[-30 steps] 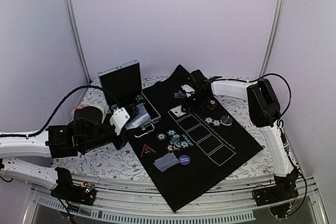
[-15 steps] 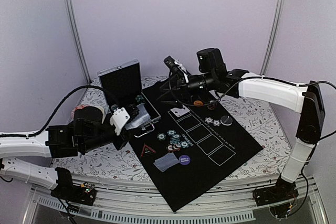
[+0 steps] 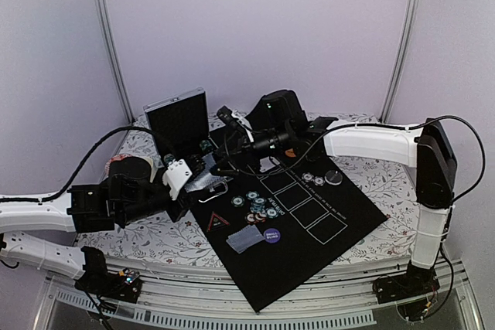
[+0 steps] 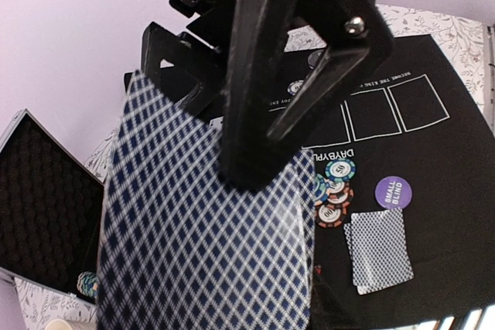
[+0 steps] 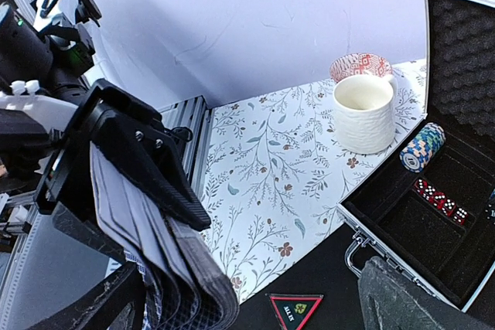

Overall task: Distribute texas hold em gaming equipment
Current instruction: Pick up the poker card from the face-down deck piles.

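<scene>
My left gripper [image 3: 186, 178] is shut on a deck of blue-diamond-backed playing cards [image 4: 201, 245], held above the table left of the mat. The deck also shows fanned in the right wrist view [image 5: 155, 268]. My right gripper [image 3: 220, 156] reaches across to it, jaws open, with one finger [image 4: 251, 113] lying over the top card. Teal, red and white chips [image 3: 261, 206] are piled on the mat by two face-down cards [image 3: 246, 239], a purple button [image 3: 271, 234] and a red-edged triangle [image 3: 217, 221]. More chips [image 3: 313, 179] and a dark button [image 3: 333, 178] lie further right.
The open silver case [image 3: 182, 117] stands behind the left gripper, with a roll of chips [image 5: 423, 147] and red dice [image 5: 437, 199] inside. A white mug [image 5: 363, 112] and a patterned bowl [image 5: 360, 66] stand left of it. The black mat [image 3: 309, 245] covers the table's middle.
My right arm has swung from the mat's far side, up and over to the left, bringing its open gripper to the deck. My left arm has not moved.
</scene>
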Action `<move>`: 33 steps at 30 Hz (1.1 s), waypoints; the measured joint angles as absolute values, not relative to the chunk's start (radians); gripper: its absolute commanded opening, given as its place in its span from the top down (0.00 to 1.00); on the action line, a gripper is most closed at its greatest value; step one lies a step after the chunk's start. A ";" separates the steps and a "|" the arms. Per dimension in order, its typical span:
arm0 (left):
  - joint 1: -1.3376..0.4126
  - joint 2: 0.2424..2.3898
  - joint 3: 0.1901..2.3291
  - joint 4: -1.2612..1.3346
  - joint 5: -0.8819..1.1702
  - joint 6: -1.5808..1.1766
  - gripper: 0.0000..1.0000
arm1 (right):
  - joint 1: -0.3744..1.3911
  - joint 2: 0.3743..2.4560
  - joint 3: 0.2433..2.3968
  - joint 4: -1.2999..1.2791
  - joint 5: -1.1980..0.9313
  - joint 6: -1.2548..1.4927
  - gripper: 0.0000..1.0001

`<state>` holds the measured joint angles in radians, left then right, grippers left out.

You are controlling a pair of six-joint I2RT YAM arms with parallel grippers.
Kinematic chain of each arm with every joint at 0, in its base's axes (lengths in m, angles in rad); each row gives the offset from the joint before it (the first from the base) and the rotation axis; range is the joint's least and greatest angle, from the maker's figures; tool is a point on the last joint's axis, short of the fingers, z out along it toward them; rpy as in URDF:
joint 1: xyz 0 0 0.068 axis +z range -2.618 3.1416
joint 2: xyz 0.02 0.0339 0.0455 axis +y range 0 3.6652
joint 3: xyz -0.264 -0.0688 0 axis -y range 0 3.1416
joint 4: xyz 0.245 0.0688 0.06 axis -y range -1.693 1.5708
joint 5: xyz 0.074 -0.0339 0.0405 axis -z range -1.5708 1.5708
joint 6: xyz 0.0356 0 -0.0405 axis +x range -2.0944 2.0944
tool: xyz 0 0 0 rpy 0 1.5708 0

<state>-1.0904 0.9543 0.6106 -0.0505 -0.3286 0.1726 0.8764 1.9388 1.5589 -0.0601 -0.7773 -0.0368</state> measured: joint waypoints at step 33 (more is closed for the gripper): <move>-1.090 0.956 0.610 -0.065 -0.345 0.183 0.66 | 0.886 1.923 1.610 -0.239 -0.775 -0.107 0.98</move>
<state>-1.0904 0.9558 0.6102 -0.0654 -0.3454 0.1825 0.8856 1.9228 1.6104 -0.2386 -0.7746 -0.1070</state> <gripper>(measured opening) 0.364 0.029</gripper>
